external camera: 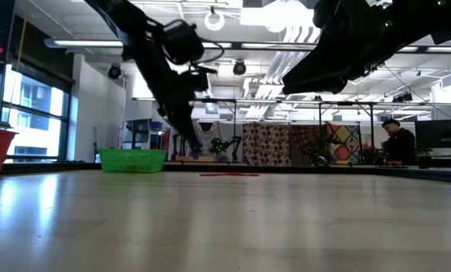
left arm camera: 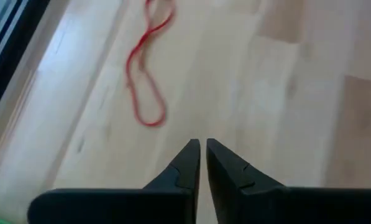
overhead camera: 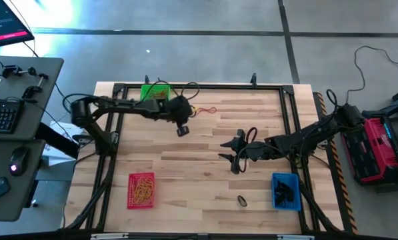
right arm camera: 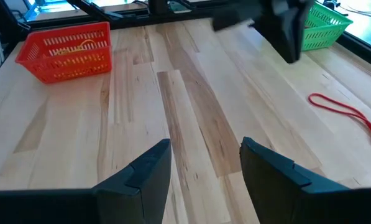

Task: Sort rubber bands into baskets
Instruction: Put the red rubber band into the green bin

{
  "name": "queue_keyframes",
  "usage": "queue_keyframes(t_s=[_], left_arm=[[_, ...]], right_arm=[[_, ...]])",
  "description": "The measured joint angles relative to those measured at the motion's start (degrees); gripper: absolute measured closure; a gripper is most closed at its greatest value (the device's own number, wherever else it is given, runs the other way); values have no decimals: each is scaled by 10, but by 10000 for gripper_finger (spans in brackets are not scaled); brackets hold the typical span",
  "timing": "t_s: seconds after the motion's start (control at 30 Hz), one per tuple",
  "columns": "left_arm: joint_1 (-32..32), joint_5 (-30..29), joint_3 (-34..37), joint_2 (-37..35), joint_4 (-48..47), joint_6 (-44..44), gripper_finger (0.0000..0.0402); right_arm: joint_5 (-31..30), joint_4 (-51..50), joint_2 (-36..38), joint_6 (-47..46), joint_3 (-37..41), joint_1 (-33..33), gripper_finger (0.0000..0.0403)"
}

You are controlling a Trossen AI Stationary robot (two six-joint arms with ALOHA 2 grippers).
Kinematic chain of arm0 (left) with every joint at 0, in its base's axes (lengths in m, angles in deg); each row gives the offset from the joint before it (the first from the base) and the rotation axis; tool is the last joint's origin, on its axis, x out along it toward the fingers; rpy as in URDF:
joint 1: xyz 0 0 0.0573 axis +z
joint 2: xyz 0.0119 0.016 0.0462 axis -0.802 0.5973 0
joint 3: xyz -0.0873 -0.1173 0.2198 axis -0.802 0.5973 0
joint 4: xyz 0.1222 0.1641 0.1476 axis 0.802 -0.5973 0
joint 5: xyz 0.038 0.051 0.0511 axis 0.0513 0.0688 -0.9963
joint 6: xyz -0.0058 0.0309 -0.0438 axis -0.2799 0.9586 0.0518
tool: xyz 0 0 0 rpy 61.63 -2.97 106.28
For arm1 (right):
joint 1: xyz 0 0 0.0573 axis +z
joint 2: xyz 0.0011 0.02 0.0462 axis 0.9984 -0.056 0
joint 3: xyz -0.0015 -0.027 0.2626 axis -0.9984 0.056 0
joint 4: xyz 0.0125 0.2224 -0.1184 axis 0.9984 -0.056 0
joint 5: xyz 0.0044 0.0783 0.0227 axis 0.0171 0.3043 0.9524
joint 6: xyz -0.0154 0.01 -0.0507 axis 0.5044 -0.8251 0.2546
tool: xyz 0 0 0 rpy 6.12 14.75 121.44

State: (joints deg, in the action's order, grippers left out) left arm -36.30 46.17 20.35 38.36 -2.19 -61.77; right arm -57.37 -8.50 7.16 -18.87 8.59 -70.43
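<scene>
A red rubber band [left arm camera: 145, 74] is lying stretched out on the wooden table [overhead camera: 185, 167], just ahead of the left gripper [left arm camera: 202, 149], which is hovering above the boards with its two fingers nearly pressed together and nothing between them. The green basket [overhead camera: 155, 93] is sitting close behind that gripper, at the table's far edge, with red loops showing inside it. No band is lying right beside the right gripper [right arm camera: 204, 158], whose fingers are standing wide apart and holding nothing. The red basket [overhead camera: 141, 190], full of yellowish bands, is sitting well off to that gripper's side by the near edge, and the blue basket [overhead camera: 285, 190], holding dark bands, is close by the right arm. One small dark band [overhead camera: 241, 199] is lying loose between the two near baskets (too small to say more about it).

The risk I am seeing: the left gripper's fingers are almost shut while the band is lying flat on the wood, so a descent like this would likely push the loop aside rather than catch it. A thin, floppy band may also slip out of a shallow pinch, or spring off when lifted.
</scene>
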Motion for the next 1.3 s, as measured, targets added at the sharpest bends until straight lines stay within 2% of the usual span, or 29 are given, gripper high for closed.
queue_keyframes(t_s=[0.27,0.53,0.67,1.13,1.3], left_arm=[[48,3,-18,71,22,39,323],[73,32,-18,101,83,33,268],[82,49,-19,120,102,33,262],[85,34,-55,184,108,44,261],[86,40,-58,196,108,53,277]], right_arm=[[0,0,0,0,0,0,222],[0,0,0,0,0,0,222],[0,0,0,0,0,0,222],[0,-2,0,-1,0,0,222],[0,-2,0,-2,0,0,222]])
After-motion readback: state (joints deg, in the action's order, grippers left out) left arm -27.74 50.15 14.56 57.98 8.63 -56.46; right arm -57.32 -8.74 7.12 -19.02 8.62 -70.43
